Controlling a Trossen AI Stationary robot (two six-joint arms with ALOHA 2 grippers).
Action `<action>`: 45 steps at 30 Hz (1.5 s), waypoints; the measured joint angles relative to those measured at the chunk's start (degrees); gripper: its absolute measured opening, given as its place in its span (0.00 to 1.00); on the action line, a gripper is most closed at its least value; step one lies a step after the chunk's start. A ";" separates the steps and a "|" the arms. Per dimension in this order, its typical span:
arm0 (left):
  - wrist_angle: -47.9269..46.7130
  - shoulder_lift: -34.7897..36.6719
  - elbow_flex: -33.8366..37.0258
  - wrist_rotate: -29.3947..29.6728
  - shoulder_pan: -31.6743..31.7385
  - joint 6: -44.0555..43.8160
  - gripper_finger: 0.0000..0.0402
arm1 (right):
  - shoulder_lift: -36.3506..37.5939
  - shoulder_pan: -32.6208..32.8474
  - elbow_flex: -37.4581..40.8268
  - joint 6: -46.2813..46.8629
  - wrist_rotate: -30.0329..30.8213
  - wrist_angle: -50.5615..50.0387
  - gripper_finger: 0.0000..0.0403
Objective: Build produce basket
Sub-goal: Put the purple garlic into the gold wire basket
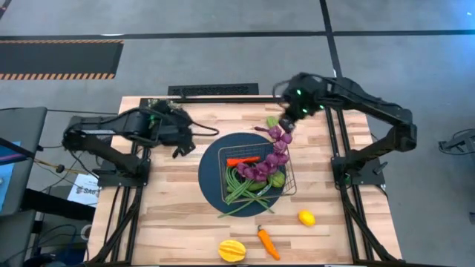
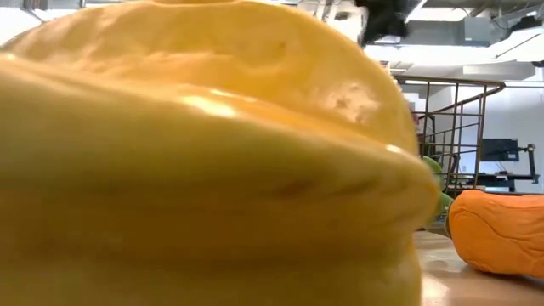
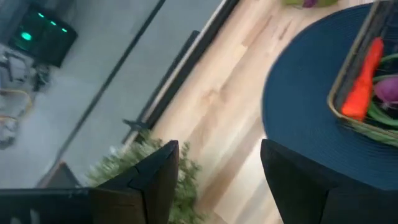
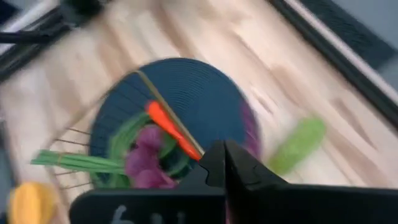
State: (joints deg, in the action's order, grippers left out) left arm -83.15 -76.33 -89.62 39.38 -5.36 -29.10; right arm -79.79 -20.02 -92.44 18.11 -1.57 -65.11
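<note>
Below the right gripper [image 1: 286, 124], shut on nothing, just right of centre in the high view, purple grape string [image 1: 272, 152] draped downward, lower loops resting inside the wire basket [image 1: 289, 184]. Sitting at frame centre on the dark blue round mat [image 1: 209, 176], on the wooden table [image 1: 171, 222]. Already inside: orange carrot [image 1: 243, 160] along the upper side, green bean bundle [image 1: 241, 189] spilling past the lower-left rim, a green piece [image 1: 277, 179] at the right. Lying on the bare wood just above the mat, close beside the shut fingers, a green cucumber [image 1: 272, 121].

Resting at the left of the high view, beside the mat's left edge, left gripper [image 1: 184, 141], fingers part open, nothing between them; near it, bushy green potted plant [image 1: 159, 106] at the table's upper left.

Scattered along the lower part of the high view, well clear of both grippers: lemon [image 1: 306, 218], second carrot [image 1: 268, 242], yellow ribbed fruit [image 1: 231, 251]. Filling nearly the whole low view, that same yellow fruit, with the second carrot at lower right.
</note>
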 joint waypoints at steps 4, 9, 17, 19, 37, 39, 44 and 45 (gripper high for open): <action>0.40 3.48 5.51 -1.16 -2.71 -5.09 0.54 | -5.38 -2.22 -2.86 -3.65 -6.61 4.04 0.04; 0.11 5.64 9.88 -1.59 -5.44 -10.25 0.54 | -15.53 -2.34 -10.34 -9.05 -7.40 -0.41 0.12; 0.17 5.63 11.08 -1.53 -6.90 -11.69 0.54 | -33.27 -2.79 -30.95 -14.87 -5.68 -19.72 0.29; 0.22 5.63 11.06 -1.41 -6.89 -11.71 0.54 | -37.11 -3.26 -35.54 -15.83 -5.54 -24.40 0.33; 0.33 5.63 11.08 -1.44 -6.89 -11.65 0.53 | -42.72 -5.44 -35.87 -16.21 -5.98 -24.91 0.47; 0.33 5.61 11.08 -1.50 -6.89 -11.65 0.53 | -42.51 -5.10 -34.15 -16.24 -6.91 -24.93 0.47; 0.33 5.61 11.08 -1.64 -6.89 -11.67 0.53 | -42.60 -4.36 -28.58 -17.53 -7.31 -24.94 0.47; 0.33 5.61 11.08 -1.64 -6.89 -11.65 0.53 | -42.60 -4.34 -27.54 -17.53 -7.23 -24.99 0.47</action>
State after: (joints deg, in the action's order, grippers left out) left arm -82.83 -70.72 -78.54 37.74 -12.25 -40.75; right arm -122.39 -24.35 -119.98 0.57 -8.80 -90.10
